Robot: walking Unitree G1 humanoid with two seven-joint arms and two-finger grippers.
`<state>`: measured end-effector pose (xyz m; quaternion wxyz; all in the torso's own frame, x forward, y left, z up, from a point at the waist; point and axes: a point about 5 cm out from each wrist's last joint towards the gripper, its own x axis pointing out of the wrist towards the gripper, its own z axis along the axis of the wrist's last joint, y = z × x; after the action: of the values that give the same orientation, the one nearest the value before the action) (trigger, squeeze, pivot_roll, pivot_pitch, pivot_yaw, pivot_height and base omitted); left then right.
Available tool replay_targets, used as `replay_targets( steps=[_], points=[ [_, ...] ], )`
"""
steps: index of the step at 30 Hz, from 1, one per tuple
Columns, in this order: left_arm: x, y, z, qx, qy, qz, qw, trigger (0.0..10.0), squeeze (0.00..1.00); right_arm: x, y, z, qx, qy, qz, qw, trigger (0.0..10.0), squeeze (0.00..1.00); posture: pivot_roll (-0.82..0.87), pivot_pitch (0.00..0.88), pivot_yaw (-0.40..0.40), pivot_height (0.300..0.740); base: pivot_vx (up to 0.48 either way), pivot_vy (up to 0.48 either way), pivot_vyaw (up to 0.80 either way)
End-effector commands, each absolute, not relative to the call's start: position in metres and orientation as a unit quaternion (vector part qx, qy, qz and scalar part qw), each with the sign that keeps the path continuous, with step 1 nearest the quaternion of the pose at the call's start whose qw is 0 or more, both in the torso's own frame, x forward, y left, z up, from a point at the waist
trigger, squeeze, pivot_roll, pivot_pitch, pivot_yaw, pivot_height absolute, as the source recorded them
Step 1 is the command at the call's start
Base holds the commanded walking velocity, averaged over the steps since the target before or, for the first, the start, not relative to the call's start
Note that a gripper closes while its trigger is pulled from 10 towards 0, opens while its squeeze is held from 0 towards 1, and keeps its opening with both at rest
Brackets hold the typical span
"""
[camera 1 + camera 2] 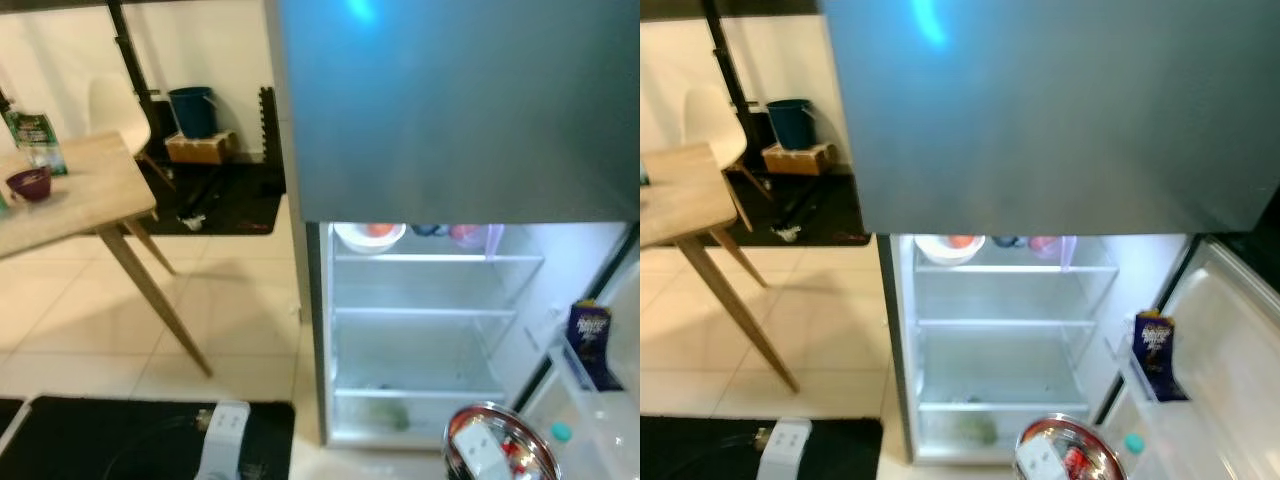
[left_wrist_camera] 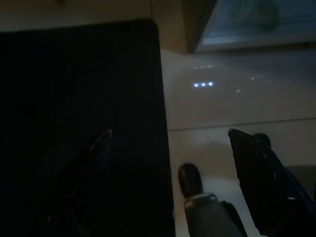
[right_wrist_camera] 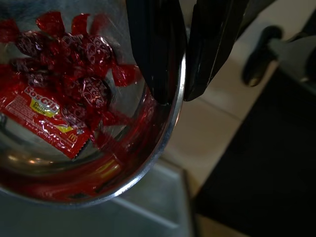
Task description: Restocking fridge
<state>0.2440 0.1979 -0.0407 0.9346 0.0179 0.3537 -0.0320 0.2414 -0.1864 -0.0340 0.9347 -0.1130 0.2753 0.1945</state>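
Spillage is the chief risk judged from here: the steel bowl [image 3: 89, 163] is pinched at a single spot on its rim, so a tilt or slip while it is carried toward the fridge [image 1: 420, 330] could scatter its contents onto the tiled floor [image 1: 230, 320]. A knock against the open door's shelf [image 1: 1180, 420], at about four o'clock in the head views, could be caused by a wide swing.

The right gripper [image 3: 178, 94] is clamped on the bowl's rim, one finger inside and one outside. Red wrapped sweets [image 3: 74, 54] and a ketchup sachet [image 3: 44, 121] are carried in it. The bowl is seen at five o'clock in the head views, low before the lit compartment, not yet on any shelf.

The left gripper [image 2: 170, 148] is held low over the floor beside a black mat [image 2: 79, 123], its fingers spread apart and empty.

A white bowl [image 1: 368, 236] is already sitting on the top shelf, and a dark carton [image 1: 590, 335] in the door.
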Motion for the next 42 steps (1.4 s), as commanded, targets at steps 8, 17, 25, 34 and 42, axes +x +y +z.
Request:
replay_targets(
  steps=[8,17,25,34,42],
  points=[
    [0.2391,0.2002,-0.0442,0.017,0.366,-0.029,0.930,10.0,0.00,0.2418,-0.1882,-0.0327,-0.121,0.270,0.196,0.935,10.0,0.00,-0.09,0.118,0.028,0.740,-0.171,0.000,0.00],
    [0.2385,0.2023,-0.0447,0.025,0.372,-0.027,0.928,10.0,0.00,0.2414,-0.1882,-0.0328,-0.124,0.270,0.198,0.934,10.0,0.00,-0.09,0.107,0.028,0.740,0.000,0.000,0.00],
    [0.2384,0.2031,-0.0447,0.028,0.373,-0.028,0.927,10.0,0.00,0.2414,-0.1882,-0.0327,-0.125,0.270,0.200,0.933,10.0,0.00,-0.09,0.105,0.027,0.740,0.000,0.000,0.00],
    [0.2413,0.2036,-0.0421,0.027,0.365,-0.031,0.930,10.0,0.00,0.2426,-0.1851,-0.0326,-0.124,0.269,0.201,0.934,10.0,0.00,-0.08,0.098,0.030,0.740,0.000,0.000,0.00],
    [0.2439,0.2031,-0.0404,0.026,0.362,-0.035,0.931,10.0,0.00,0.2430,-0.1850,-0.0326,-0.124,0.269,0.197,0.934,10.0,0.00,-0.08,0.097,0.037,0.740,0.000,0.000,0.00]
  ],
)
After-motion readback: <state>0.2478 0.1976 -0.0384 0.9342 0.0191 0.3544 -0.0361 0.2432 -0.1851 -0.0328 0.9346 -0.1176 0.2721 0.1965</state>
